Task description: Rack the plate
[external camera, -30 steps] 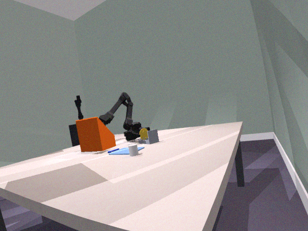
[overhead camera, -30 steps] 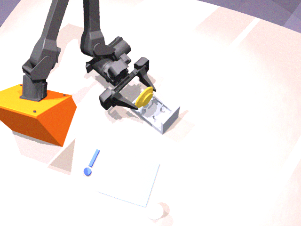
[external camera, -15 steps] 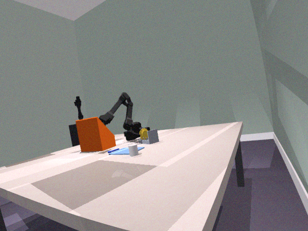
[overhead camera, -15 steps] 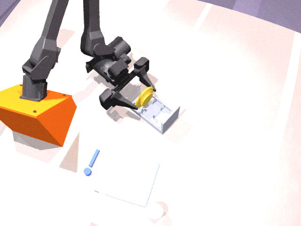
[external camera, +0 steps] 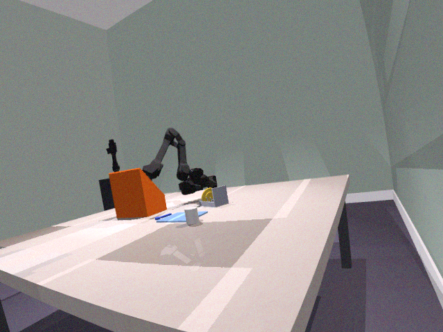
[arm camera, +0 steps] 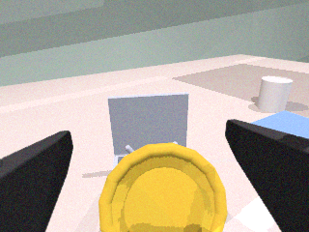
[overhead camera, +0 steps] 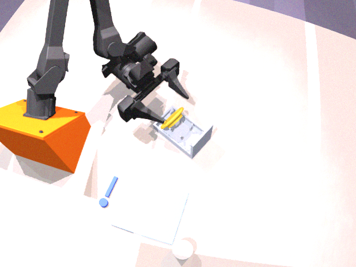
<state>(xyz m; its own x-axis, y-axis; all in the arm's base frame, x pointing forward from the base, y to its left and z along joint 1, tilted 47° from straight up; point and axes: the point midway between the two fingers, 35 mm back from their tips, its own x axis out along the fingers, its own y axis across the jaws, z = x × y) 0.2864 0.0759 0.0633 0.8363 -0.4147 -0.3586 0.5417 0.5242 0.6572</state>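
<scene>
The yellow plate stands on edge, roughly upright, at the arm-side end of the grey dish rack. Its lower edge is down inside the rack; whether it sits squarely between the rails is hidden. The rack's tall end wall rises beyond the plate in the wrist view, with two peg tips showing in front of it. My gripper is open wide, with one finger on each side of the plate's upper part and nothing gripped. The left finger and right finger both show gaps to the rim in the wrist view.
A white cup stands beside a flat blue board. A blue bar and a blue disc lie near the board. A large orange block is under the arm's base.
</scene>
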